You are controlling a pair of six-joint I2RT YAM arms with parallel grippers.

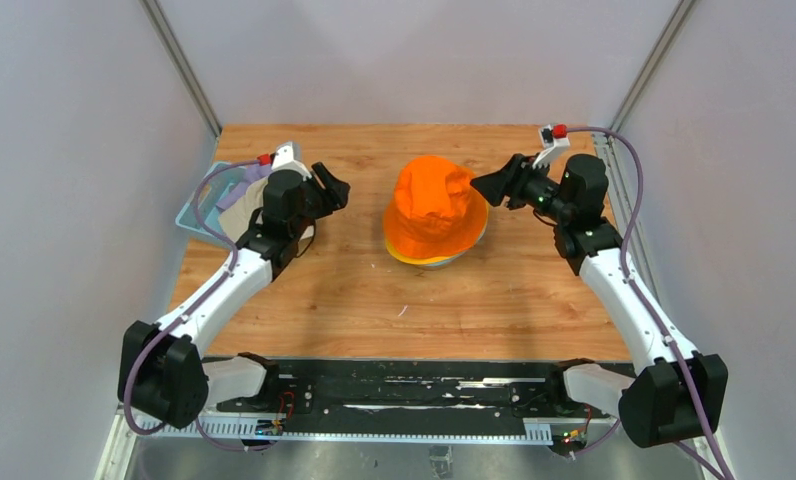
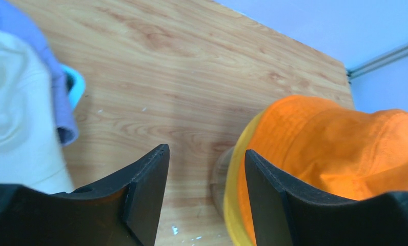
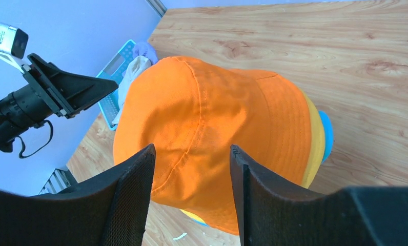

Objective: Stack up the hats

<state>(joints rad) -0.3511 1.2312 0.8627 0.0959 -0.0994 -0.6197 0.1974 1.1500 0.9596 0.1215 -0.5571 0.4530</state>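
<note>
Overhead, the stack sits mid-desk [image 1: 374, 310]. The orange hat [image 1: 434, 205] is on top, and only the brim edges of the yellow hat [image 1: 402, 250] and the teal hat [image 1: 446, 264] show beneath it. The right fingers [image 1: 489, 184] hover just right of the orange crown, probably to steady or settle it. The left fingers [image 1: 332, 188] hang between the stack and the basket [image 1: 189, 215] at the far left, a likely spot for fetching the next hat. The basket holds the beige hat [image 1: 236, 212] and the lavender hat [image 1: 254, 178], crumpled together and spilling over its rim. I see no grey hat.

In the left wrist view, the left fingers [image 2: 145, 189] are spread apart with bare wood between them, holding nothing. The orange hat fills the right side over a yellow rim. On the left edge the beige cloth lies in front, with the lavender draped behind it over the basket's blue lip. Something pale shows under the yellow rim, and I cannot tell what it is.

In the right wrist view, the right fingers [image 3: 130, 195] are likewise apart, framing the near brim of the orange hat without clamping it. Whether they brush the cloth is unclear. Yellow and teal crescents peek out on the right, so the brims nest one inside another. Beyond the stack, the basket holds its two pale hats.

By my reckoning three hats are stacked, and the two in the basket wait.
</note>
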